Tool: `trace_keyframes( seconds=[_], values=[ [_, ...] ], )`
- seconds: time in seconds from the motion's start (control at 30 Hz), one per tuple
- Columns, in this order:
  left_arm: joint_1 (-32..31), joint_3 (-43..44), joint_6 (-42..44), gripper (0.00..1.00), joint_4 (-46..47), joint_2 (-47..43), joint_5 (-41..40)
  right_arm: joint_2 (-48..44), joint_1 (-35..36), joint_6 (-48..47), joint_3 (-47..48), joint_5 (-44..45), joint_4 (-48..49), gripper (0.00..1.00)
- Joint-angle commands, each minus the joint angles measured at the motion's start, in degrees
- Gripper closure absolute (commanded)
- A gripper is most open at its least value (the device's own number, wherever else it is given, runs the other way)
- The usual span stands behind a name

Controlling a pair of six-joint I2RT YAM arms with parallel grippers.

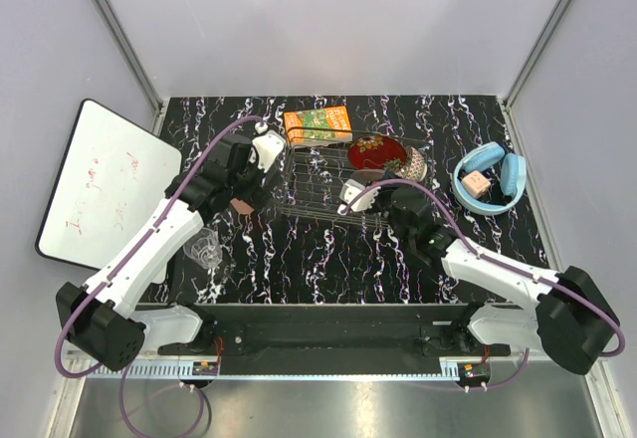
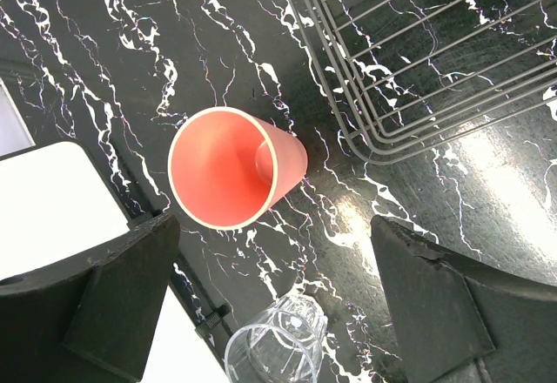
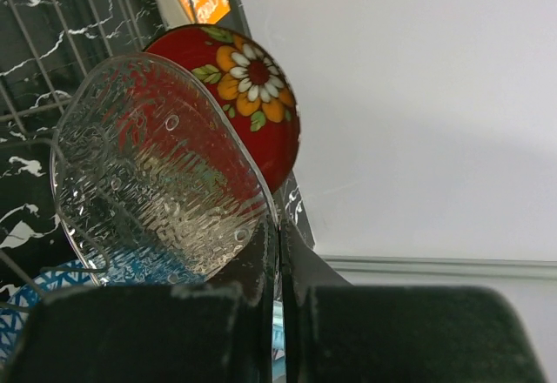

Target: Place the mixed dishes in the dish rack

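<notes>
salmon-pink cup (image 2: 233, 167), red floral plate (image 3: 252, 96)

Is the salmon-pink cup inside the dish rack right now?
No, the salmon-pink cup rests on the black marbled table, just outside the corner of the wire dish rack.

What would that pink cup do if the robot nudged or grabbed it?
The salmon-pink cup looks thin-walled, so it is probably light and easily shoved. Its round, tapered body would likely roll in a curve once on its side. The smooth wall may slip when gripped.
</notes>
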Motion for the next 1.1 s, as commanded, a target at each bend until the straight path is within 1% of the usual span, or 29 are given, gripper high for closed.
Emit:
trace_keyframes(
  seconds=[0.0,0.17,0.37,0.4,0.43,0.47,0.53,0.57,0.8,0.93,1.0,1.03,1.07],
  values=[
    [0.5,-0.32,-0.29,0.03,2.53,-2.19,-0.31,1.97,-0.86,-1.11,-0.29,-0.9,1.39,1.0],
    [0.5,-0.49,-0.56,0.03,2.7,-2.37,-0.04,2.24,-0.95,-0.41,-0.9,-0.72,0.87,1.0],
    [0.59,-0.49,-0.73,0.03,2.88,-2.28,0.31,1.27,-0.78,2.75,-1.17,-0.11,-0.71,1.0],
    [0.59,-0.49,-0.73,0.03,2.88,-2.37,0.4,1.18,-0.69,3.36,-1.17,0.15,-0.8,0.98],
    [0.5,-0.41,-0.82,0.03,2.88,-2.37,0.4,1.27,-0.6,3.98,-1.17,0.94,-0.8,0.89],
    [0.59,-0.32,-0.82,0.03,2.88,-2.28,0.49,1.01,-0.51,4.86,-1.08,1.47,-0.89,0.84],
    [0.5,-0.14,-0.73,0.03,2.79,-2.37,0.31,0.57,0.01,5.56,-1.08,2.61,-1.06,0.8],
    [0.59,0.03,-0.65,0.03,2.79,-2.19,0.31,-0.04,0.19,6.87,-0.99,3.05,-1.06,0.73],
    [0.59,0.65,-0.64,0.03,2.79,-1.67,-0.48,-3.3,2.12,12.77,1.2,5.95,-5.71,0.6],
    [0.59,1.09,-0.91,0.03,2.61,-1.58,-1.18,-6.28,4.49,15.93,4.45,8.85,-8.53,0.58],
    [0.59,1.09,-0.73,0.03,2.7,-1.66,-1.88,-8.65,5.72,20.84,6.56,10.69,-10.89,0.57],
    [0.59,0.91,-0.47,0.03,2.7,-1.75,-2.24,-9.79,5.9,23.64,10.48,11.49,-13.34,0.54],
    [0.59,0.83,-0.38,0.03,2.7,-1.93,-2.5,-12.07,5.99,30.11,12.61,11.67,-18.07,0.51]
  ],
)
